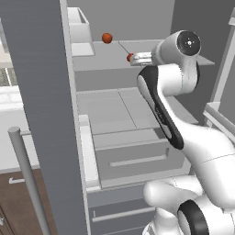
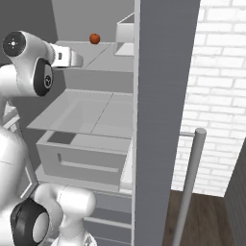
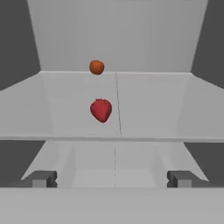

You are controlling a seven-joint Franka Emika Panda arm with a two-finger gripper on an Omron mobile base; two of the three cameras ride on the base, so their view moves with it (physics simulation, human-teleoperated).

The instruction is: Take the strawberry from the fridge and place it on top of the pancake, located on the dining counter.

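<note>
Fridge (image 1: pixel 41 92) is open, arm reaching into the upper shelf (image 3: pixel 148 105) level. Strawberry (image 3: pixel 101 110) lies on that shelf, near its front edge, just left of the shelf's centre seam. In the hand view it sits at roughly 12 o'clock from the gripper (image 3: pixel 111 178), slightly toward 11, well apart from the fingertips (image 3: pixel 41 178). Nothing touching it.

Fingers are spread wide, one tip at each lower corner of the hand view, nothing between them.

Orange-red ball (image 3: pixel 96 67) is further back on the same shelf, against the rear wall, at 12 o'clock from the strawberry, apart from it.

Left base view: strawberry (image 1: pixel 130 57) is a red sliver just beyond the hand, mostly hidden by the wrist; ball (image 1: pixel 107 38) at its 11 o'clock. Right base view: ball (image 2: pixel 94 38) visible at the shelf's back; the strawberry is blocked by the hand there.

Lower shelf and a pulled-out drawer (image 1: pixel 133 158) sit below the arm.
</note>
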